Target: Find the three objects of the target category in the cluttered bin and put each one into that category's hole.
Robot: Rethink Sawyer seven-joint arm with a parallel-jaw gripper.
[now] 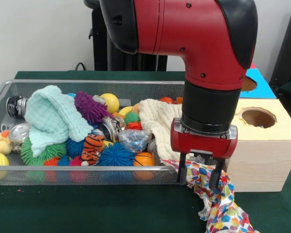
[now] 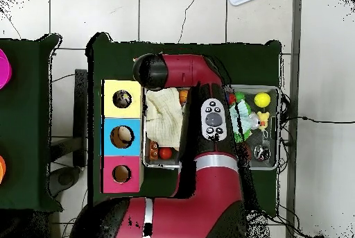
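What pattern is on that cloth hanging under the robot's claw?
The thin cloth is white with bright multicoloured blotches: red, yellow, blue, orange. Front view shows it best.

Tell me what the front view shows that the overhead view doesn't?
Only the front view shows the gripper, its jaws around a colourful patterned cloth trailing outside the mesh bin. Only the overhead view shows all three holes, including the pink panel's hole. Both show the cream cloth, yellow panel and red arm.
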